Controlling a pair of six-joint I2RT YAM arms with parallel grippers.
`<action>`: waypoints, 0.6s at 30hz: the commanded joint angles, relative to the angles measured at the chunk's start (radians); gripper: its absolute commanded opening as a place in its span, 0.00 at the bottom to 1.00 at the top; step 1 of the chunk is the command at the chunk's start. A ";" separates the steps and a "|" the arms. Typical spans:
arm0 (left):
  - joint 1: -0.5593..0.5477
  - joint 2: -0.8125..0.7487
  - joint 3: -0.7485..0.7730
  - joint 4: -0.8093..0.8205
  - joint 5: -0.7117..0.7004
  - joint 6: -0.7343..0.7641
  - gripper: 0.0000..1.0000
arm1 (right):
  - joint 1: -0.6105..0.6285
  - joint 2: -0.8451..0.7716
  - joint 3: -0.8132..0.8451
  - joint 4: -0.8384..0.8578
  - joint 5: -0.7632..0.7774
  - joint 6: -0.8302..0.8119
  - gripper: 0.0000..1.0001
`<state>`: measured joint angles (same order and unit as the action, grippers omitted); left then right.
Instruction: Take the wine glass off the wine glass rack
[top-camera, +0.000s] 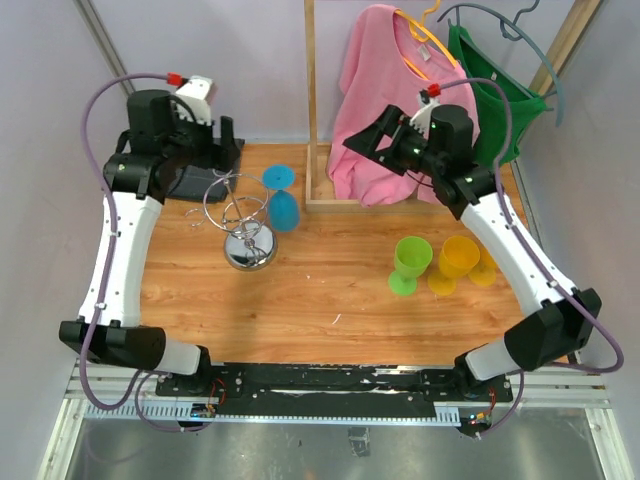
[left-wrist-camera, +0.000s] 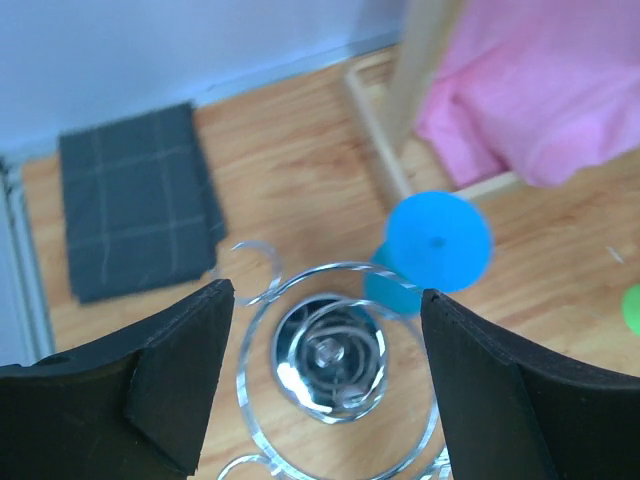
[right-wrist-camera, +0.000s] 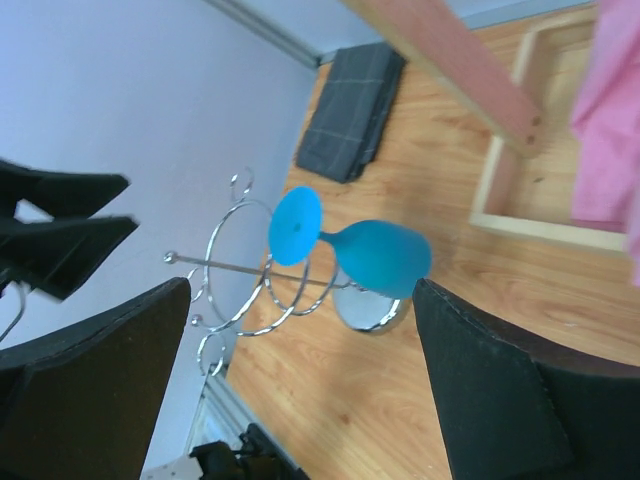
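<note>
Hanging from the wine glass rack is the wine glass; untouched.

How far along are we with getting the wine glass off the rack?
Nothing is done yet: the blue wine glass hangs upside down on the chrome rack. In hand: the left gripper hovers open above the rack, and the right gripper is open, facing the glass. Left: grasp it and lift off.

Blue wine glass, chrome wine glass rack
</note>
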<state>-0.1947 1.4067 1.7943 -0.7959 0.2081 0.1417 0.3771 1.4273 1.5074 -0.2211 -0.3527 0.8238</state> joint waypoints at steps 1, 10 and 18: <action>0.167 -0.038 -0.059 0.002 0.075 -0.082 0.80 | 0.068 0.083 0.055 0.120 -0.105 0.082 0.93; 0.312 -0.092 -0.159 0.030 0.074 -0.093 0.79 | 0.174 0.234 0.092 0.166 -0.112 0.112 0.86; 0.372 -0.125 -0.233 0.053 0.081 -0.088 0.79 | 0.203 0.302 0.063 0.204 -0.121 0.127 0.78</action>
<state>0.1608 1.3048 1.5829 -0.7826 0.2684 0.0586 0.5560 1.7077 1.5696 -0.0719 -0.4561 0.9394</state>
